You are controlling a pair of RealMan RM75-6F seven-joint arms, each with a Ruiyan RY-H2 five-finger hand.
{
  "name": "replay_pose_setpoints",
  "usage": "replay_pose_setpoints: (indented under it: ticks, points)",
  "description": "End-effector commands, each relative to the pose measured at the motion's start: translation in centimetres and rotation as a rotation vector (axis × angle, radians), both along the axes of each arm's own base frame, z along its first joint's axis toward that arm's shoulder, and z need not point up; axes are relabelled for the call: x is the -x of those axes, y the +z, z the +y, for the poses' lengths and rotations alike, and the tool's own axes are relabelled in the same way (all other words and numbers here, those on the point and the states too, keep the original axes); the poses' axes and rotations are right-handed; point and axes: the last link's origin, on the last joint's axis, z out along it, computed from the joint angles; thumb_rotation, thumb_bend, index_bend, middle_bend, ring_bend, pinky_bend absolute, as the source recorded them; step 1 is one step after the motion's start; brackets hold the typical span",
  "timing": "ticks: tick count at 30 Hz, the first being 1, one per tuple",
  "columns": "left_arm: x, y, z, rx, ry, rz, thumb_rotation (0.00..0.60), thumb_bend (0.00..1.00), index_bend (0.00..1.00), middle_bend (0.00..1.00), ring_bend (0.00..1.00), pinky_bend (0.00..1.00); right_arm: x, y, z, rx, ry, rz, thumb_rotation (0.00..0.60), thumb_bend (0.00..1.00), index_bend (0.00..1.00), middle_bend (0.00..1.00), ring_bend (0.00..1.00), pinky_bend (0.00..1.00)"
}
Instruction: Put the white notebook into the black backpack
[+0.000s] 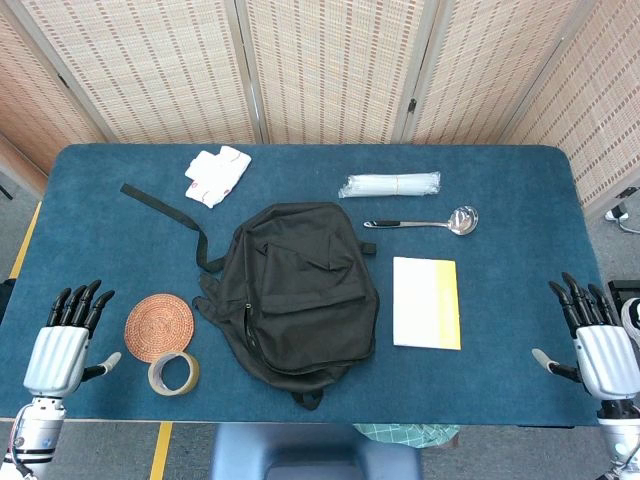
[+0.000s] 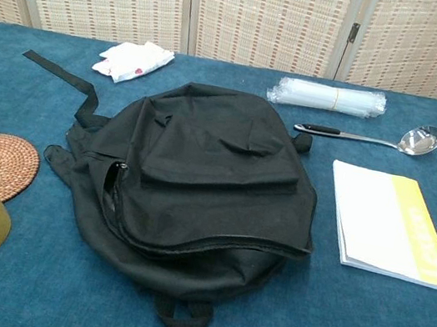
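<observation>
coaster [image 1: 159,326] near table's [image 1: 100,240] left front | tape [image 1: 173,373] just beside it, nearer edge | cloth [image 1: 217,174] far left | ladle [image 1: 424,222] far right | bagged white rolls [image 1: 389,184] behind ladle

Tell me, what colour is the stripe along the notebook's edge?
Yellow, on the white notebook; the chest view shows it best.

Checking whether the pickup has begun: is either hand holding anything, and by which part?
Nothing is held. The left hand and right hand are both open at the table's near corners, apart from the white notebook.
</observation>
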Motion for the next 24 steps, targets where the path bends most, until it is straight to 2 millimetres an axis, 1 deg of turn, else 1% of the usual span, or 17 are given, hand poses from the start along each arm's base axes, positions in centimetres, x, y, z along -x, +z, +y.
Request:
replay_pose_setpoints:
  ticks: [1,4,8,12,15,20,24]
  points:
    - [-0.1,-0.1,0.1,0.006,0.001,0.004,0.6,0.19,0.16,0.07,0.08,0.0,0.1,-0.5,-0.5,-0.04,0.007,0.023,0.6,0.13,0.0,0.0,0.11,0.02]
    - [0.0,-0.2,0.1,0.006,0.009,0.004,0.6,0.19,0.16,0.07,0.08,0.0,0.2,-1.3,-1.3,-0.089,0.018,0.056,0.6,0.13,0.0,0.0,0.11,0.02]
    - [0.1,-0.4,-0.1,0.008,0.017,0.002,0.6,0.19,0.16,0.07,0.08,0.0,0.4,-2.7,-3.2,-0.149,0.046,0.11,0.6,0.13,0.0,0.02,0.12,0.02]
    - [0.2,-0.4,-0.4,0.006,0.026,0.001,0.6,0.19,0.16,0.07,0.08,0.0,0.4,-4.7,-5.5,-0.182,0.085,0.179,0.6,0.13,0.0,0.05,0.15,0.06]
    - [0.4,-0.3,-0.6,0.002,0.034,-0.001,0.6,0.19,0.16,0.07,0.08,0.0,0.6,-6.1,-7.1,-0.201,0.1,0.21,0.6,0.13,0.02,0.06,0.15,0.06]
    - [0.6,-0.2,-1.0,-0.004,0.047,-0.004,0.6,0.19,0.16,0.07,0.08,0.0,1.5,-7.9,-9.4,-0.231,0.092,0.247,0.6,0.13,0.03,0.06,0.14,0.06]
    - [0.7,-0.3,-1.1,0.0,0.051,-0.003,0.6,0.19,0.16,0.07,0.08,0.0,2.1,-9.6,-10.8,-0.254,0.083,0.248,0.6,0.13,0.03,0.06,0.13,0.05]
